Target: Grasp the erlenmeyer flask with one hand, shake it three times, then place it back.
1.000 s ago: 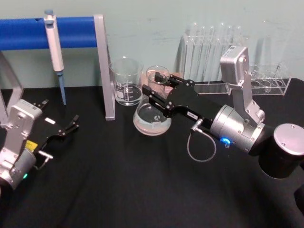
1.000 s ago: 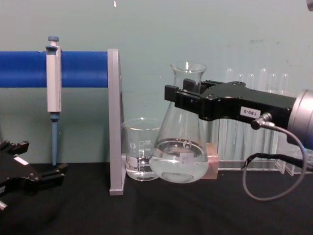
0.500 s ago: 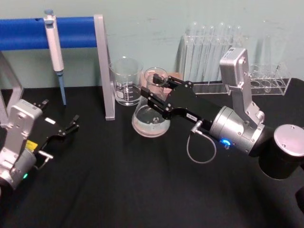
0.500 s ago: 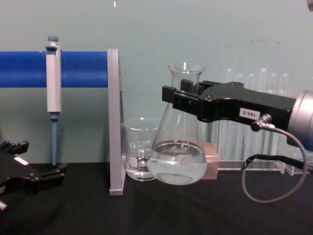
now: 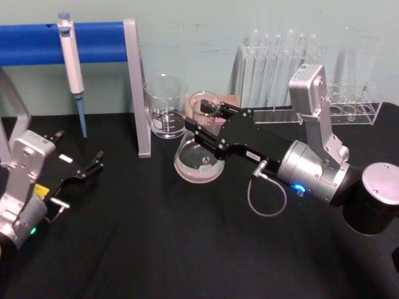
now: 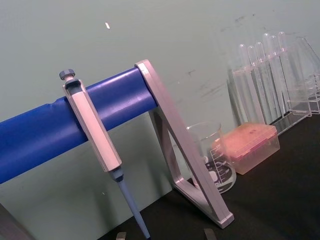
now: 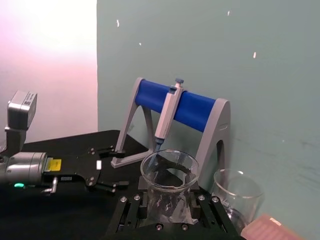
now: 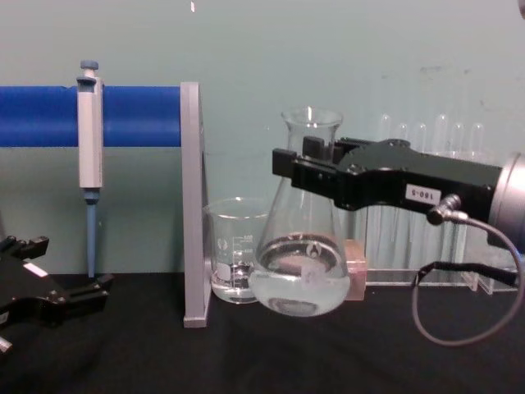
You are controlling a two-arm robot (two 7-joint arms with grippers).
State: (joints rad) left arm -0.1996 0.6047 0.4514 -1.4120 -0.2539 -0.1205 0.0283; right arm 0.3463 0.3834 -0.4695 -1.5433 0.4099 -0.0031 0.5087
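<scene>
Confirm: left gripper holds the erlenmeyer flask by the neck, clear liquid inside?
Not quite: the right gripper holds the erlenmeyer flask by the neck, clear liquid inside. The chest view shows it. The left gripper sits open and empty on the robot's left side.

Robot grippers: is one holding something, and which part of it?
The right gripper grips the erlenmeyer flask by its neck; the left gripper holds nothing.

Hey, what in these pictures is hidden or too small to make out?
Neck of the clear glass conical flask: chest view, covered by the right pincer shut on it.
Printed marks on the straight-walled glass beaker: head view, too small to read.
Tip of the grey-and-blue pipette: left wrist view, cut off by the edge.
</scene>
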